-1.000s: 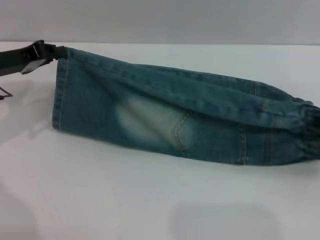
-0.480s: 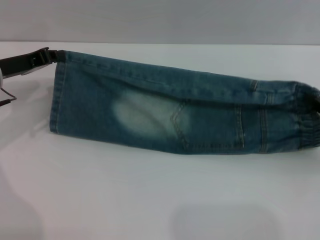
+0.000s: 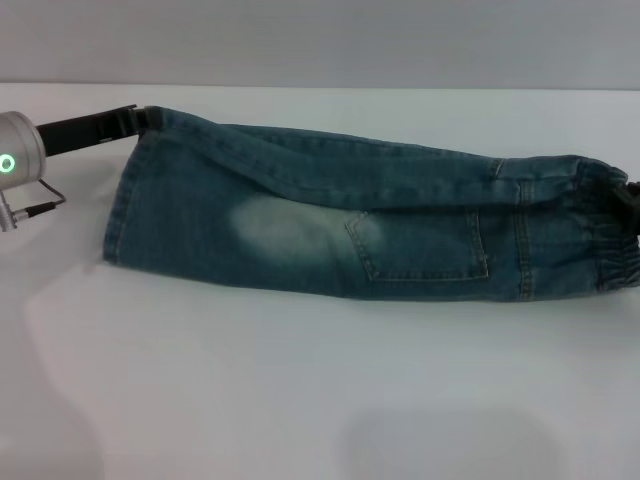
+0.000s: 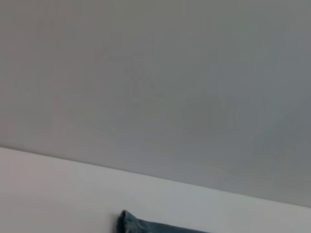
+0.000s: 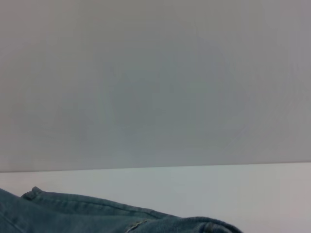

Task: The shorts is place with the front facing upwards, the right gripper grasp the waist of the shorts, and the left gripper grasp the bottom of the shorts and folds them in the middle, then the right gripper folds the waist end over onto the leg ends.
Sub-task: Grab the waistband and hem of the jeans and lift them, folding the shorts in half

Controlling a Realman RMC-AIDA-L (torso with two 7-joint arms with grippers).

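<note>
The denim shorts (image 3: 330,230) lie folded lengthwise across the white table (image 3: 300,400), with a back pocket and a faded patch facing up. On the left is the bottom of the shorts (image 3: 118,215), its straight hem running down to the table. My left gripper (image 3: 140,117) is shut on that hem's upper corner, its silver wrist (image 3: 15,160) showing a green light. On the right is the ruffled waist (image 3: 610,245); only a dark strip of my right gripper (image 3: 632,195) shows at the picture's edge, shut on the band. Each wrist view catches just a denim edge (image 4: 146,226) (image 5: 73,211).
A plain grey wall (image 3: 320,40) rises behind the table's far edge. A thin cable (image 3: 35,205) hangs by the left wrist. White tabletop stretches in front of the shorts toward me.
The shorts have sunk from hanging between the grippers to lying flatter, the pocket side spreading out. My left gripper has moved right, bringing its silver wrist into view. The waist end has moved back toward the wall.
</note>
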